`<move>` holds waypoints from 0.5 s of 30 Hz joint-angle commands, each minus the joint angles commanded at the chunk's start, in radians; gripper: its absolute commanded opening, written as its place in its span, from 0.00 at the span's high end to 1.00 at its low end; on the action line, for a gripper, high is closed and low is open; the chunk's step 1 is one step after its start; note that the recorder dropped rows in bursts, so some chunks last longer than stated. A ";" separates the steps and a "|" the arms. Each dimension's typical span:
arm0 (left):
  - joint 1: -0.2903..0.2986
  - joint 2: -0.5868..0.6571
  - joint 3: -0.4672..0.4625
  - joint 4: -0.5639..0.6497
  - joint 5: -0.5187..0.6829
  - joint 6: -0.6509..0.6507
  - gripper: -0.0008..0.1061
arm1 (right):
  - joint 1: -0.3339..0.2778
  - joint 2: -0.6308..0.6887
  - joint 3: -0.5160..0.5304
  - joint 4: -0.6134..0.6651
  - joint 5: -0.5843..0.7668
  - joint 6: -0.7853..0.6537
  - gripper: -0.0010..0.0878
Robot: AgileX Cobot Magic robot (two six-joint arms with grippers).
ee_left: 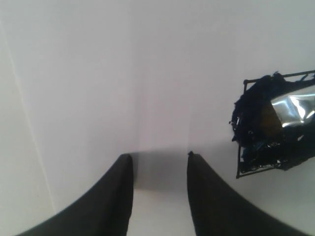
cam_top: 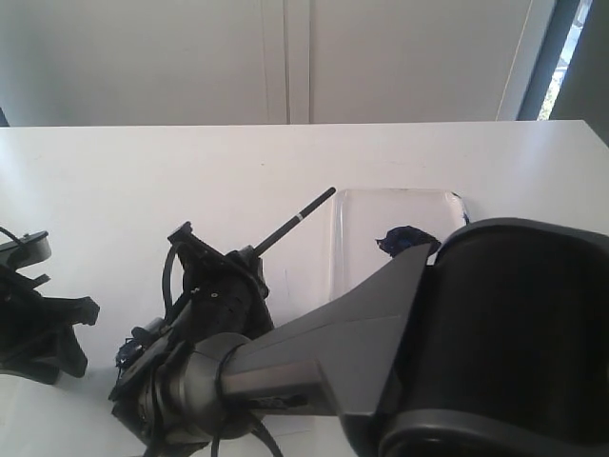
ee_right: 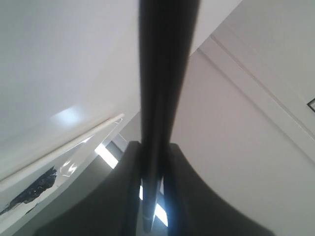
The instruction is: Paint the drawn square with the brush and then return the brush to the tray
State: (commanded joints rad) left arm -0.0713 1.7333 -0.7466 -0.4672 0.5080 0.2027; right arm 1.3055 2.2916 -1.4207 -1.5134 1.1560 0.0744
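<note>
My right gripper (cam_top: 205, 262) reaches across to the left of the middle and is shut on the brush (cam_top: 297, 218), whose thin black handle slants up toward the tray (cam_top: 354, 249). In the right wrist view the handle (ee_right: 162, 88) runs between the two fingers (ee_right: 197, 196). The bristles are hidden behind the gripper. The drawn square (ee_left: 273, 129) is smeared dark blue-black with a wet shine, inside thin black lines. The clear tray holds a dark paint blob (cam_top: 404, 238). My left gripper (ee_left: 160, 157) hangs open over bare white paper beside the square, nothing between its fingers.
The white table (cam_top: 143, 181) runs back to a pale wall. The right arm's bulky black link (cam_top: 514, 333) fills the front right and hides part of the tray. The left arm (cam_top: 43, 314) sits at the left edge.
</note>
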 joint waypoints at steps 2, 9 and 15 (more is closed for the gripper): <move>0.000 0.000 0.000 0.000 0.000 -0.002 0.59 | 0.000 -0.018 0.002 0.005 0.009 0.006 0.99; 0.000 0.000 0.000 0.000 0.002 -0.002 0.59 | 0.000 -0.096 0.002 0.060 0.033 0.020 0.99; 0.000 0.000 0.000 0.000 -0.006 0.006 0.59 | -0.002 -0.168 0.022 0.135 0.065 0.011 0.99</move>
State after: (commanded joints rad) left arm -0.0713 1.7333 -0.7466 -0.4672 0.5022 0.2085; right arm 1.3031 2.1238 -1.3982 -1.3784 1.2211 0.0857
